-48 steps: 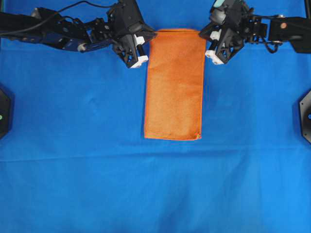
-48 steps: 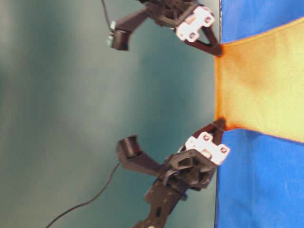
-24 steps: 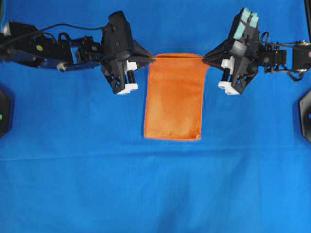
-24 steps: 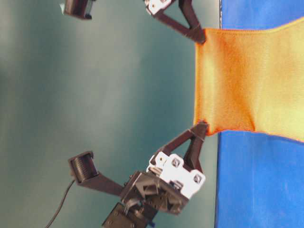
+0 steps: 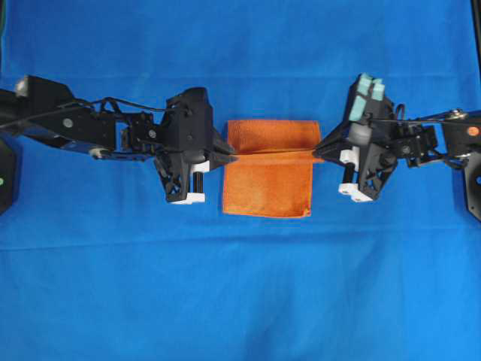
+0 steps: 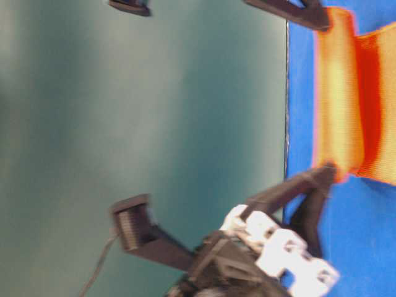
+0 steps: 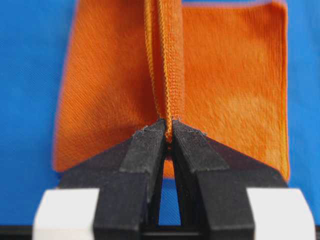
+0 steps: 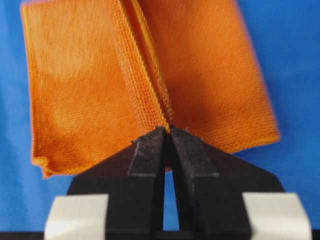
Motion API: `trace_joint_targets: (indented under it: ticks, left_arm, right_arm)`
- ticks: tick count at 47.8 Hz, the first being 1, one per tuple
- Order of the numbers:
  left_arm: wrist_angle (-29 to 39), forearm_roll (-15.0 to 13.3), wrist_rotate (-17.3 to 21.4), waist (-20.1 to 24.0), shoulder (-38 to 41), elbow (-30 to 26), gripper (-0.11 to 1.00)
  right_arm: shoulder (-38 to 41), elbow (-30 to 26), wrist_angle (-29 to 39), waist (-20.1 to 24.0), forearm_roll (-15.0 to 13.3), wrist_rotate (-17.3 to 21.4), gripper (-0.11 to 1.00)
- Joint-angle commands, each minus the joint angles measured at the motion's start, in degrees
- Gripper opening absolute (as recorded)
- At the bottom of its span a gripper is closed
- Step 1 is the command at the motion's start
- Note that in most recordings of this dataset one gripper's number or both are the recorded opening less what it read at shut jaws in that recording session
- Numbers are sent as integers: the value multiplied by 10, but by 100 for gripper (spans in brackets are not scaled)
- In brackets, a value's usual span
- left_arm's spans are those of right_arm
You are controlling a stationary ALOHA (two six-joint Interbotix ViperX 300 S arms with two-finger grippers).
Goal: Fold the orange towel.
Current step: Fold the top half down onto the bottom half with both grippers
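left gripper: pressed together on the left corner of the lifted towel edge. Wrist view shows the black fingertips clamped on a doubled hem, no gap at the tips.
left arm: reaches in from the left side of the overhead view, white finger mounts facing the near side.
orange towel: middle of the blue cloth, between both grippers. Near part lies flat; far part is raised and draped toward the near side, so a taut hem line runs straight from one gripper to the other across the towel.
towel, far strip: band visible beyond the held hem line, darker shade, looks curved up off the cloth.
towel, near edge: flat on the cloth, both near corners square to the table edge.
towel, low view: bright band plus a deep red shadowed fold. Frame is blurred, layers hard to separate.
right gripper: pinching the right corner of the same lifted edge. Wrist view shows fingertips closed on the stitched hem, the towel fanning out to both sides beyond them.
right arm: comes in from the right side, teal-topped block on top of the wrist.
blue cloth: covers the whole table surface, faint crease lines across it near the towel.
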Motion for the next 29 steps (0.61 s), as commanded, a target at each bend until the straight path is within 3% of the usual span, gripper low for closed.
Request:
trace_joint_targets:
  ticks: [1, 10, 29]
  left_arm:
    - [1, -1, -1, -18, 5, -2, 3]
    - [-6, -1, -2, -41, 28, -1, 3]
    - [-33, -1, -1, -40, 47, -1, 3]
  right_arm:
    - [27, -3, -27, 10, 3, 6, 3]
    - [66, -7, -72, 25, 5, 25, 3]
    - [84, -22, -75, 41, 19, 38, 4]
